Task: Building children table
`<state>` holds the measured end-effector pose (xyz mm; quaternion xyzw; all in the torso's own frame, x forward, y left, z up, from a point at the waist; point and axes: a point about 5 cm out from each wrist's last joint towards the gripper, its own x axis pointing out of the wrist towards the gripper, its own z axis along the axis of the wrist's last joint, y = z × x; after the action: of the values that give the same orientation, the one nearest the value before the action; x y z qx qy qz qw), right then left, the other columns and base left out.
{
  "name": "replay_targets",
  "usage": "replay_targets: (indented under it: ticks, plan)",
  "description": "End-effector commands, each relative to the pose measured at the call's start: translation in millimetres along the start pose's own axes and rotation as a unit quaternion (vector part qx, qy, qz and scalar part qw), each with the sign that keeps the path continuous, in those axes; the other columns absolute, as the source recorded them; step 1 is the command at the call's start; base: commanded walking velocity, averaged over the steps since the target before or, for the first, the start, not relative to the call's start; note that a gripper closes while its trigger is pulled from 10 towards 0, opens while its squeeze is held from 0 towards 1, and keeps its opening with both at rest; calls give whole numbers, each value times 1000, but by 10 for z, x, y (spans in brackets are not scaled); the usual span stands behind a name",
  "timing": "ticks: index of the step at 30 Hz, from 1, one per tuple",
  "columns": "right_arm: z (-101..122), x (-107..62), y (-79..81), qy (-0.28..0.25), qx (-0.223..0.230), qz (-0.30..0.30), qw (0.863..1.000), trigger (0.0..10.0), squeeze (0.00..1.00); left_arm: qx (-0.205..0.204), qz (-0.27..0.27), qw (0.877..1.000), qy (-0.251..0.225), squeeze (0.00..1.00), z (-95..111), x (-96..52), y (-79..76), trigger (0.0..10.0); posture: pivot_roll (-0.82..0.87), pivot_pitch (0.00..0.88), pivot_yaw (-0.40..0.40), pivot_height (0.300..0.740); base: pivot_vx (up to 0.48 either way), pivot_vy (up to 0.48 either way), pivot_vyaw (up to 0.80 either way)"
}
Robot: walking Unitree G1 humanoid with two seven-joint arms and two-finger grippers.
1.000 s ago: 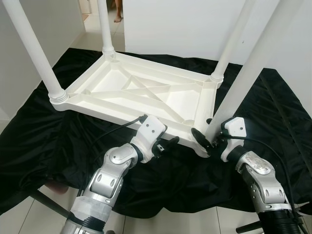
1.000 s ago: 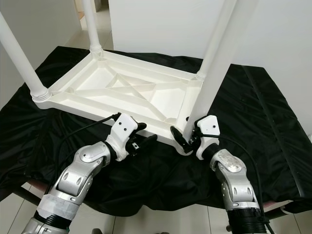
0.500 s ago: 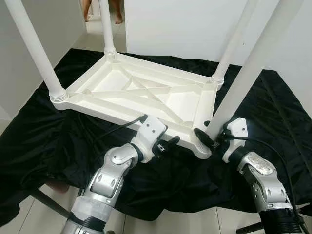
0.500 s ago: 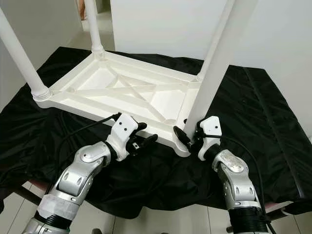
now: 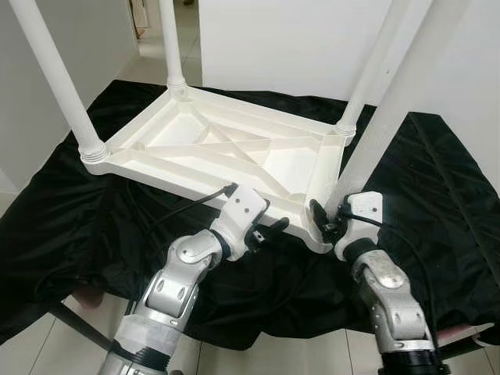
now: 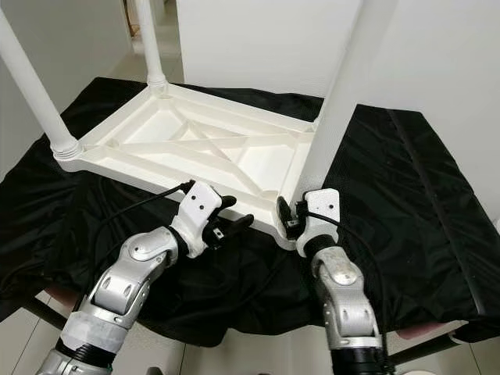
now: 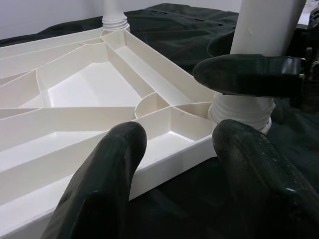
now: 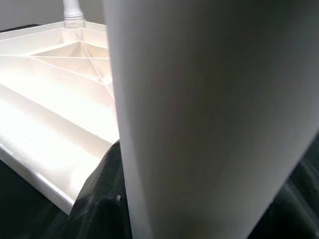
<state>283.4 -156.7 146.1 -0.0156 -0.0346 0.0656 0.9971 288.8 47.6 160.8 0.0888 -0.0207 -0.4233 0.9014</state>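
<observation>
The white table top [image 5: 234,144] lies upside down on a black cloth [image 5: 78,211]. Three white legs stand in its corners: near left [image 5: 56,78], far left [image 5: 168,39] and far right [image 5: 373,62]. My right gripper [image 5: 322,223] is shut on the base of the fourth leg [image 5: 394,109], which stands tilted at the near right corner; one of its fingers [image 7: 249,74] crosses the leg just above the threaded end. My left gripper [image 5: 269,229] is open at the near rim, its fingers [image 7: 109,169] on either side of the rim's edge.
The cloth covers a low platform whose front edge runs just before me, with tiled floor [image 5: 31,344] below. White walls [image 5: 273,39] stand close behind the table and at the right. A doorway [image 5: 144,23] opens at the far left.
My right arm has swung left and in under the leg, bringing the gripper and the leg's base closer against the near right corner. The left arm has stayed put. The feet in the doorway are gone.
</observation>
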Motion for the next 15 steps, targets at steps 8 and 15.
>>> replay_targets:
  ticks: [8,15]
  plan:
    - [-85,-92,94,17,36,-191,981,10000,0,3,22,1000,10,0,-35,24,7,10000,-21,31,-21,740,0,0,0]
    - [-49,-94,167,10,57,-183,981,10000,0,5,26,1000,12,0,-43,8,18,10000,-14,46,-28,740,0,0,0]
